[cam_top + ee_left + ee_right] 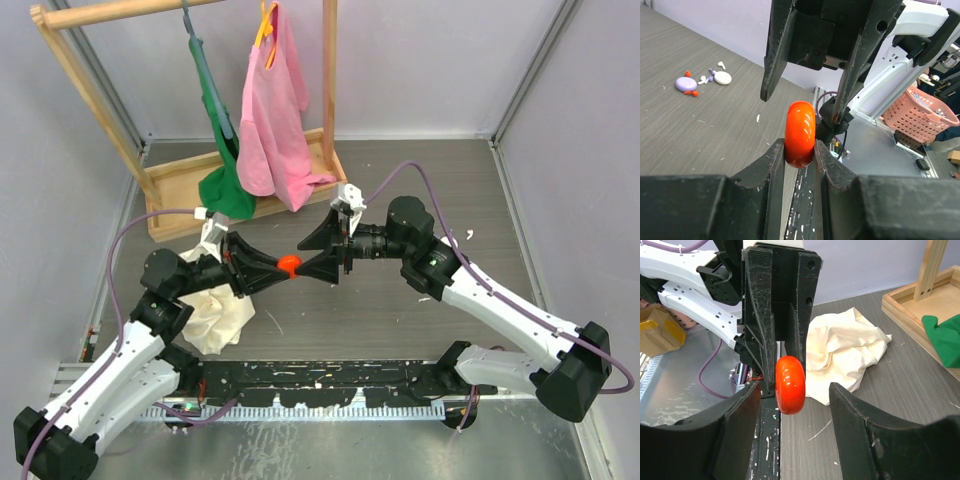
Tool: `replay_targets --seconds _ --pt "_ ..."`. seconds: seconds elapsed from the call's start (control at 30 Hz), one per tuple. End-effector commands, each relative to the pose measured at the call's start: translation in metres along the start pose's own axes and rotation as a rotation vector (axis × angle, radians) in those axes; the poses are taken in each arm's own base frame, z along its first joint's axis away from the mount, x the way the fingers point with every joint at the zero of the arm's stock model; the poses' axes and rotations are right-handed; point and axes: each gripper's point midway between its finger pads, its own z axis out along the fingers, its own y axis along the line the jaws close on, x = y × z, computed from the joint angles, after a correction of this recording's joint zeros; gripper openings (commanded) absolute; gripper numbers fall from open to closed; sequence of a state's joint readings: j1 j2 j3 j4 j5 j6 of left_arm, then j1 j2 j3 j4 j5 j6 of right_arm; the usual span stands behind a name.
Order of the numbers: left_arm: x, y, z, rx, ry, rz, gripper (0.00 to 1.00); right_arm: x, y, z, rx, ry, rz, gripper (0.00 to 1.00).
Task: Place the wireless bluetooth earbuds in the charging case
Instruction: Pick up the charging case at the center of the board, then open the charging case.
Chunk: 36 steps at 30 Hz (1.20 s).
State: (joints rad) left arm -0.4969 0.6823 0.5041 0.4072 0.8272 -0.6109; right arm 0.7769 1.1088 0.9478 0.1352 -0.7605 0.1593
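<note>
A glossy red-orange round cap (800,131) hangs above the table, and my left gripper (800,150) is shut on its lower edge. My right gripper (794,392) faces it with its jaws open on either side of the cap (790,384), touching nothing. From above, both grippers meet at the cap (289,265) in mid-table. Far off in the left wrist view, the pale-lavender charging case (686,84) lies on the table. A pale round piece (722,77) and two tiny white earbuds (702,79) (721,64) lie beside it.
A crumpled cream cloth (215,310) lies by the left arm. A wooden rack (190,210) with green and pink garments stands at the back left. Small orange bits (692,93) lie by the case. A pink basket (920,112) sits beyond the table.
</note>
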Motion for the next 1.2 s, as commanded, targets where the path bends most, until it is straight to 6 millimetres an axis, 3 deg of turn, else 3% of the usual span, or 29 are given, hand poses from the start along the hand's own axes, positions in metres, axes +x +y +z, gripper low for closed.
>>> replay_targets --seconds 0.0,0.73,1.17 --pt "-0.014 -0.004 -0.001 0.011 -0.064 0.144 0.0 -0.023 0.005 -0.005 0.008 -0.082 -0.075 0.64" --pt "-0.008 -0.013 0.003 0.06 -0.049 0.182 0.0 0.002 -0.02 0.004 0.077 -0.036 -0.056 0.66" --pt "-0.003 -0.017 0.001 0.076 -0.046 0.199 0.0 -0.018 -0.033 -0.006 0.2 -0.08 -0.081 0.66"
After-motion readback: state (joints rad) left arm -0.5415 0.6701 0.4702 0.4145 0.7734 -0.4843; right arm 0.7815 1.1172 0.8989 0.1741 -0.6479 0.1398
